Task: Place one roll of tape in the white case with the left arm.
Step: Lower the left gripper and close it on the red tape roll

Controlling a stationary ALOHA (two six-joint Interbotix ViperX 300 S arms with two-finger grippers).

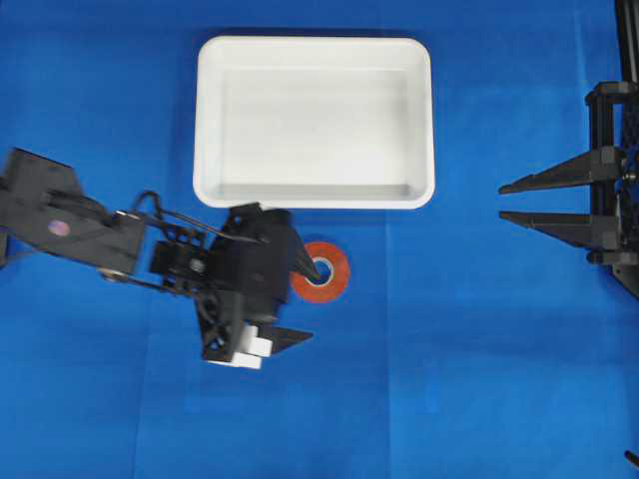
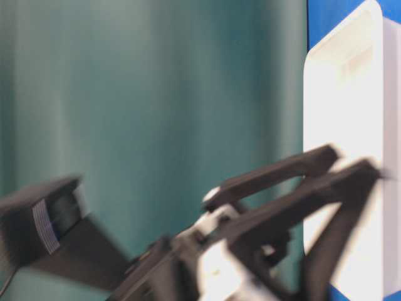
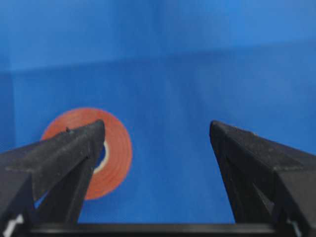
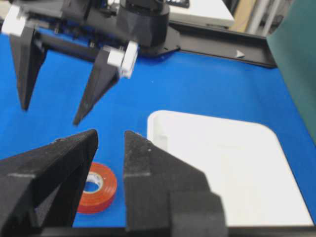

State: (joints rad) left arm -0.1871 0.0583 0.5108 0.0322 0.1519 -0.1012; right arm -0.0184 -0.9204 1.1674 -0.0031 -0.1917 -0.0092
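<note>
At 12 o'clock on the blue cloth (image 1: 479, 349) lies the white case (image 1: 315, 122), nothing in it. Just below it, the tape (image 1: 327, 283) rests flat; the left gripper (image 1: 305, 299) hangs spread above it, one finger over its core. At 3 o'clock the right gripper (image 1: 511, 201) is parted, holding nothing.

a blue cloth (image 1: 479, 379) with faint fold creases covers the table. a teal curtain (image 2: 150, 94) hangs behind, and pale metal posts (image 4: 259, 15) stand at the far edge.
</note>
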